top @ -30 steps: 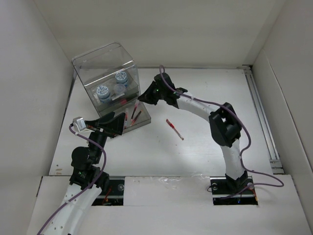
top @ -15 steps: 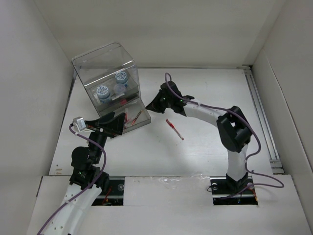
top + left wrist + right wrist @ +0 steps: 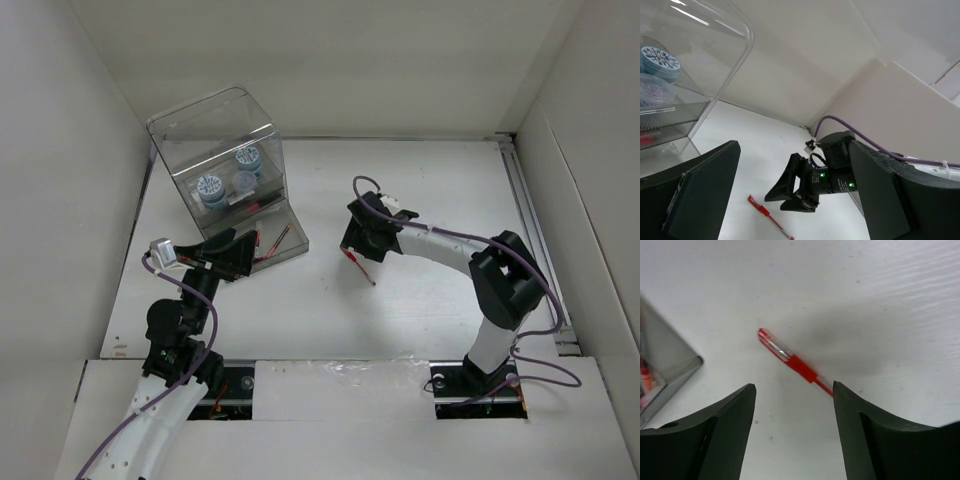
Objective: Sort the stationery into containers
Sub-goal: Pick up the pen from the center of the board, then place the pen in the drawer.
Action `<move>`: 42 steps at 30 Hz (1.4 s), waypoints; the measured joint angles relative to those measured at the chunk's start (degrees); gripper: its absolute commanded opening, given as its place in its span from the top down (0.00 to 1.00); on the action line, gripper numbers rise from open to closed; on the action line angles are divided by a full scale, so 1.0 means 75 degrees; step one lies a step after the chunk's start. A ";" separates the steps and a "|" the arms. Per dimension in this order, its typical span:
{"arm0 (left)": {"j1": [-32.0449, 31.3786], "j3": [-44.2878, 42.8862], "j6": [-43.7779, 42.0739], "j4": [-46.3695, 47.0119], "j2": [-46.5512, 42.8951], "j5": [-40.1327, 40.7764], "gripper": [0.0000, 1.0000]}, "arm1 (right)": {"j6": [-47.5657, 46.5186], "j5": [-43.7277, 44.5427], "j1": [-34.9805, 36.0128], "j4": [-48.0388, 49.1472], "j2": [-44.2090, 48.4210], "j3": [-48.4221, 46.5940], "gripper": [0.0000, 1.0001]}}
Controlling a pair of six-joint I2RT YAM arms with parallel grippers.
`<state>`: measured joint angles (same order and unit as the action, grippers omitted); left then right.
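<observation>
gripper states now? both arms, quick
Left gripper: open, holding nothing.
Right gripper: open, empty, jaws either side of the loose red pen below.

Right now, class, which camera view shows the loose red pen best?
Right wrist view: the red pen fills the middle, partly hidden behind the right-hand finger. Left wrist shows it small; top view shows only part of it below the right claw.

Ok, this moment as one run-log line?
right jaws: open, over loose red pen | left jaws: open, near clear organiser box | in box: blue-and-white rolls, red pens
</observation>
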<state>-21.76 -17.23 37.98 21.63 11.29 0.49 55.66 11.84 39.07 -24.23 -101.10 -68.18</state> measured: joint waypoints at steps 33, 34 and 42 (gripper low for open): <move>0.0000 0.0105 0.0003 0.0061 0.0122 -0.0003 0.12 | -0.0154 -0.0924 0.0705 0.0198 -0.0306 -0.0455 1.00; 0.0000 0.0105 0.0003 0.0061 0.0122 0.0000 0.12 | -0.0093 -0.1163 0.0828 0.0332 -0.0385 -0.0685 1.00; 0.0000 0.0105 0.0000 0.0058 0.0122 0.0093 0.12 | 0.0793 -0.2474 0.1250 0.2052 -0.2159 -0.3378 0.96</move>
<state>-21.76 -16.45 37.98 22.06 12.21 1.19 61.60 -6.72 48.45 -8.84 -117.30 -93.51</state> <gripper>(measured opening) 0.883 0.045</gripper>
